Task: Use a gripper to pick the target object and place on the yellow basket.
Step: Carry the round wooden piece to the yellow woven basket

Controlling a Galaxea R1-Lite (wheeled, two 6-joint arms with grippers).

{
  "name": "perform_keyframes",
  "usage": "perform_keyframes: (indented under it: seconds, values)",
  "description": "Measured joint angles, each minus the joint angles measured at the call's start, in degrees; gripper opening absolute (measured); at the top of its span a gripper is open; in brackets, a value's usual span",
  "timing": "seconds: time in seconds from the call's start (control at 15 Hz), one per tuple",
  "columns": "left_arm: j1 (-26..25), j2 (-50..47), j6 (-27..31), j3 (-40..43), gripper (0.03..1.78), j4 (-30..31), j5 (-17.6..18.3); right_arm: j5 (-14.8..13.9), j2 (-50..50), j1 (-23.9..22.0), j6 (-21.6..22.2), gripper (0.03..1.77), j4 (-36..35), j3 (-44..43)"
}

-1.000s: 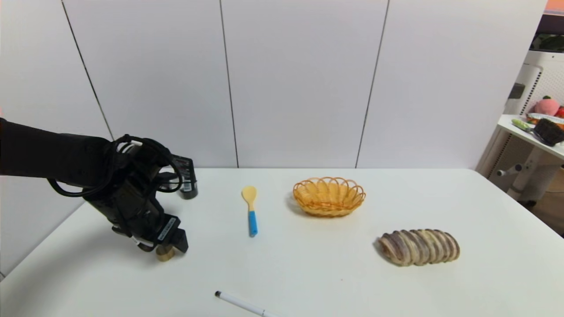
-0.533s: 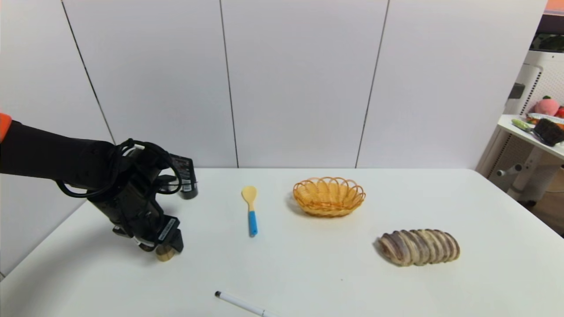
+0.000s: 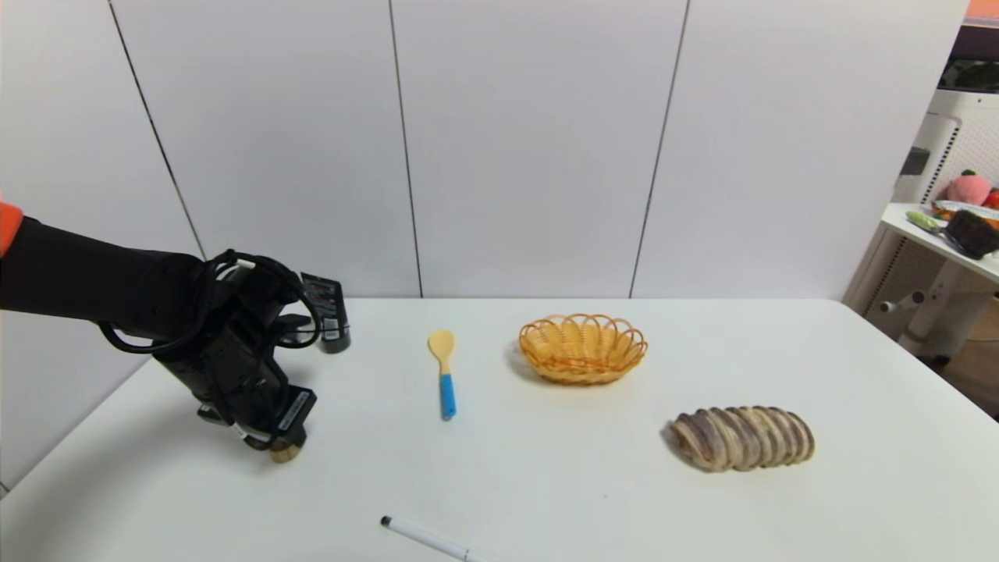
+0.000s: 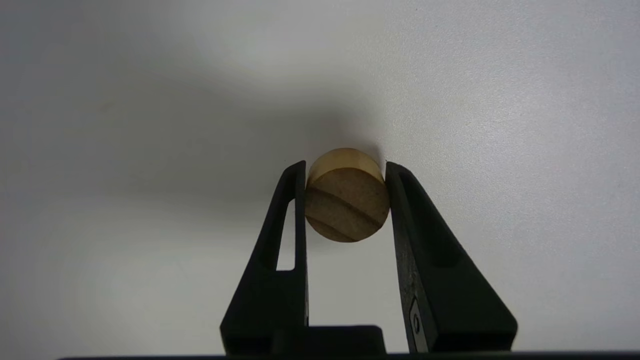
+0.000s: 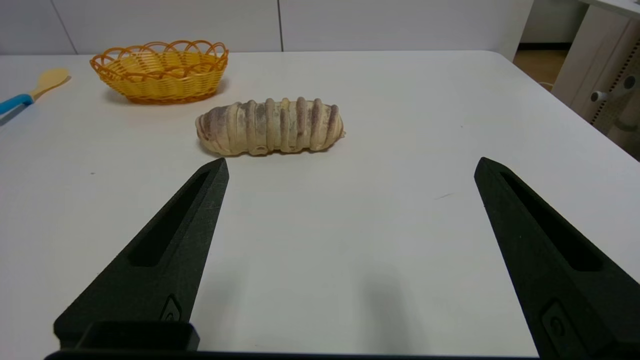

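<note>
1. A white pen [image 3: 425, 538] lies at the near edge of the tabletop [image 3: 546, 484], at about 6 o'clock.
2. The right gripper [image 5: 350, 170] sits low over the near right part of the tabletop, fingers spread wide with nothing between them.
3. The left gripper [image 3: 285, 446] is at about 8 o'clock, its black arm reaching in from the left edge. In the left wrist view its fingers [image 4: 295, 200] press both sides of the target object [image 4: 346, 197] — a small round tan piece with faint darker stripes — low at the tabletop; whether it is touching the surface cannot be told.
4. A large striped loaf [image 3: 741, 438] lies at about 4 o'clock.
5. A spoon [image 3: 444, 371] with a blue handle lies toward 11 o'clock, bowl pointing away.
6. The yellow basket [image 3: 583, 347] stands at about 1 o'clock, well apart from the target object.
7. A dark bottle [image 3: 328, 312] stands behind the left gripper, near the wall.
</note>
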State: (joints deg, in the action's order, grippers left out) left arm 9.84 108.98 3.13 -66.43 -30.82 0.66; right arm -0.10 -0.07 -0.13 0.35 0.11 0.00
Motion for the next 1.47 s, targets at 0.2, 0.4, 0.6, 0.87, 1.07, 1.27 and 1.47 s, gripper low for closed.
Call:
perform_keyframes:
  seconds: [0.2, 0.4, 0.6, 0.87, 1.07, 1.27, 1.47]
  values:
    - [0.07, -0.13, 0.0, -0.61, 0.5, 0.15, 2.84, 0.0, 0.0, -0.05, 0.0, 1.7, -0.01, 0.0]
    - [0.71, -0.44, 0.3, -4.16, 0.5, 3.62, 4.02, 0.0, 0.0, -0.05, 0.02, 1.7, -0.01, 0.0]
    - [3.22, -0.06, 0.28, -10.3, 0.5, 9.35, 4.07, -0.01, 0.0, -0.05, 0.05, 1.7, -0.01, 0.0]
    - [10.69, 3.54, 0.15, -20.18, 0.5, 18.29, 4.13, 0.0, 0.0, -0.05, 0.02, 1.7, 0.0, 0.0]
    - [17.16, 7.17, -0.74, -24.23, 0.5, 23.69, 4.22, 0.0, 0.0, 0.0, 0.02, 1.7, 0.0, 0.0]
    - [22.74, 10.28, -1.68, -25.64, 0.5, 26.5, 4.68, 0.0, 0.0, 0.0, 0.02, 1.7, -0.01, 0.0]
    - [26.23, 13.46, -1.77, -27.01, 0.5, 30.11, 7.08, 0.0, 0.0, -0.05, 0.0, 1.7, -0.01, 0.0]
